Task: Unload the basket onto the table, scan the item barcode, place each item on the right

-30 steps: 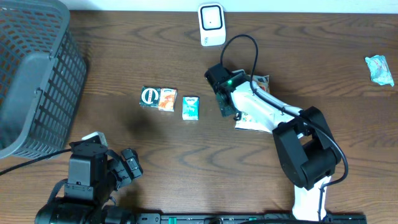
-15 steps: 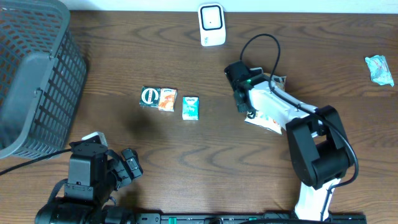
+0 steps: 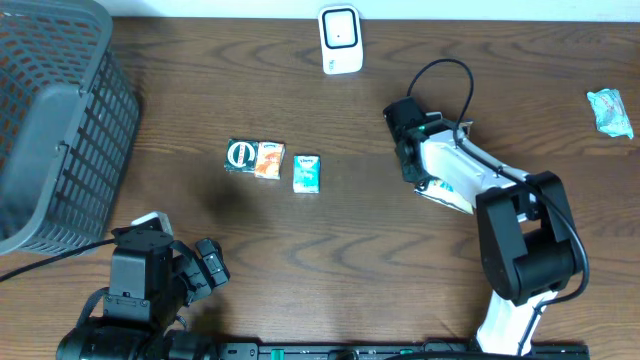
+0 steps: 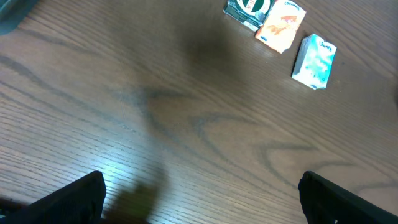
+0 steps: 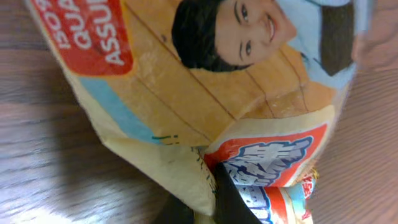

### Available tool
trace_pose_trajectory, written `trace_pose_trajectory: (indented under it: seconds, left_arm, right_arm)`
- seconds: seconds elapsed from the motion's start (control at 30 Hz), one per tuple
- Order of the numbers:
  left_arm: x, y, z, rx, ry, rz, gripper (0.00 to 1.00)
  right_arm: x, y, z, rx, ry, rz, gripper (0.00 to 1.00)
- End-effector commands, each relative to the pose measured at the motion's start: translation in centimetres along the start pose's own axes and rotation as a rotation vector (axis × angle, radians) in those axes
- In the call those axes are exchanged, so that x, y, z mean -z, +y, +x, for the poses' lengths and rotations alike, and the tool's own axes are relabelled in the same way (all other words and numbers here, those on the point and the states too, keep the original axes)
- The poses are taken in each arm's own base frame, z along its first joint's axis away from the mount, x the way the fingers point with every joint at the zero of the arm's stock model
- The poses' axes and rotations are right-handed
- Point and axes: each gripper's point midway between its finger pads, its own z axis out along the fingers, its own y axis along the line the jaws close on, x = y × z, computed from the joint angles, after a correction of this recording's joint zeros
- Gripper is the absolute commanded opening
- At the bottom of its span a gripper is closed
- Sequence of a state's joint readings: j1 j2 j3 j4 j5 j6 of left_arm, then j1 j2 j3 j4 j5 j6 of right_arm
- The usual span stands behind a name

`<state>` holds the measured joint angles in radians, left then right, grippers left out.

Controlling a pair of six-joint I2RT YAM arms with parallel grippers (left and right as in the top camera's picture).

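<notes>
The right end effector [image 3: 414, 168] was clamped together on the edge of the snack packet [image 5: 186, 99], a yellow printed bag. The packet sat partly hidden under the right arm, right of centre over the counter [image 3: 400, 270] and well apart from the white scanner [image 3: 340, 40] at the far edge. The left end effector [image 4: 202, 205] hung with fingers wide apart, holding nothing. Three small packs [image 3: 268, 160] lay near centre. A grey basket [image 3: 60, 130] stood at the left edge.
</notes>
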<state>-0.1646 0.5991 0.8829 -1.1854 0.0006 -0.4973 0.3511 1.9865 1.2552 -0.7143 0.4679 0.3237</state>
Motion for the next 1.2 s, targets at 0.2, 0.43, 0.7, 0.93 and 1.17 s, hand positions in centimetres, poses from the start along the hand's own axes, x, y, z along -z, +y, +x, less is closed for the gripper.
trace_pose_trajectory:
  seconds: [0.2,0.43,0.7,0.93,1.17]
  left_arm:
    - [0.0,0.2,0.0,0.000,-0.005,-0.009,0.98]
    - [0.0,0.2,0.0,0.000,-0.005,-0.009,0.98]
    - [0.0,0.2,0.0,0.000,-0.004,-0.010,0.98]
    - [0.0,0.2,0.0,0.000,-0.005,-0.009,0.98]
    - [0.0,0.2,0.0,0.000,-0.005,-0.009,0.98]
  right_arm:
    - [5.5,11.1,1.4,0.055,0.183,-0.736,0.01]
    - [15.3,13.0,-0.9,0.055,0.146,-1.192,0.01]
    - [19.3,11.2,-1.4,0.071,0.133,-1.465,0.01]
    - [13.4,9.3,0.2,0.027,0.185,-1.180,0.01]
    - [9.9,8.1,2.6,-0.017,0.269,-0.968,0.05]
